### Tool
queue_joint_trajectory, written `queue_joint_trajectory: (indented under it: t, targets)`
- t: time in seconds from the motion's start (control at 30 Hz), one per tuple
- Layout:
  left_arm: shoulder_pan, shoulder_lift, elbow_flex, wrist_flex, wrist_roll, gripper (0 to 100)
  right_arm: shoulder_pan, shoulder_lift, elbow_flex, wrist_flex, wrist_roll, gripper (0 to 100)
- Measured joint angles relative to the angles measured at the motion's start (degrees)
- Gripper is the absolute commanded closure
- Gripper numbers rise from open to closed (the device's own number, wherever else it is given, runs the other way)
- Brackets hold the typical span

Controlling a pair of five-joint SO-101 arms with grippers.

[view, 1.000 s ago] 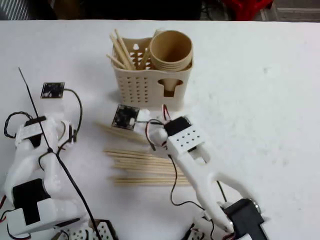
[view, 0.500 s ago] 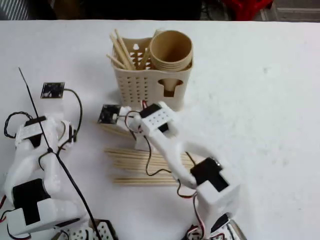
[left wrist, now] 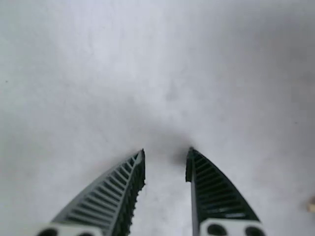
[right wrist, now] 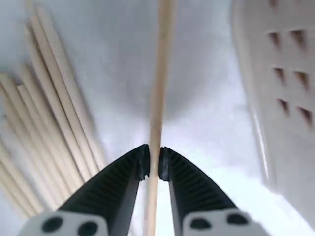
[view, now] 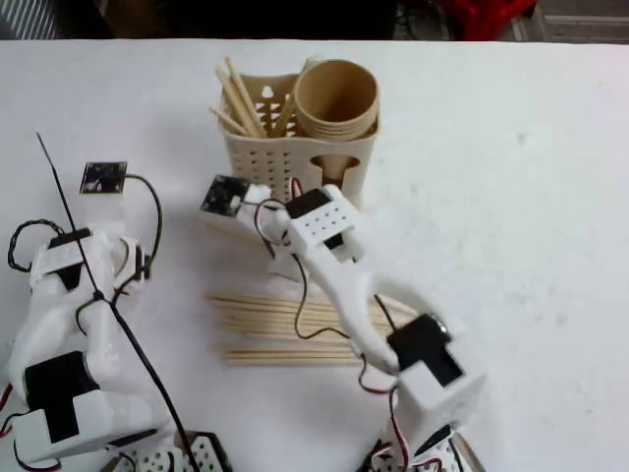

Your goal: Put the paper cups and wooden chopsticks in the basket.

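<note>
The cream basket [view: 295, 167] stands at the back middle of the table, with stacked paper cups [view: 336, 98] in one half and several wooden chopsticks [view: 241, 98] in the other. A pile of chopsticks [view: 280, 324] lies on the table in front of it. My right arm's wrist [view: 319, 221] hangs just in front of the basket. My right gripper [right wrist: 154, 162] is shut on a single chopstick [right wrist: 160, 73], beside the basket wall [right wrist: 280, 73] and the pile [right wrist: 44, 123]. My left gripper [left wrist: 165, 156] is open over bare table, nothing between its fingers.
My left arm [view: 64, 324] sits folded at the table's left. A small black board [view: 103, 178] with a cable lies near it, and a thin black rod [view: 98, 295] slants across that arm. White table stretches to the right of the basket.
My right arm swung left and then closer to the basket. The single chopstick that lay slanted in front of the basket is now in its gripper. The left arm kept still.
</note>
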Motion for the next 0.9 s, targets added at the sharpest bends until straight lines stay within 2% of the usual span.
queue_joint_trajectory:
  t: [0.2, 0.47, 0.7, 0.9]
  targets:
    - [0.0, 0.0, 0.0, 0.0, 0.0, 85, -0.09, -10.46, 0.0, 3.96, -0.09, 98.1]
    - [0.0, 0.0, 0.0, 0.0, 0.0, 85, -0.18, -26.99, 0.0, 4.31, -9.32, 98.1]
    - [0.0, 0.0, 0.0, 0.0, 0.0, 85, -0.18, -33.67, -6.95, -2.11, -22.59, 98.1]
    - [0.0, 0.0, 0.0, 0.0, 0.0, 85, 0.0, -33.58, -11.87, -15.12, -29.45, 98.1]
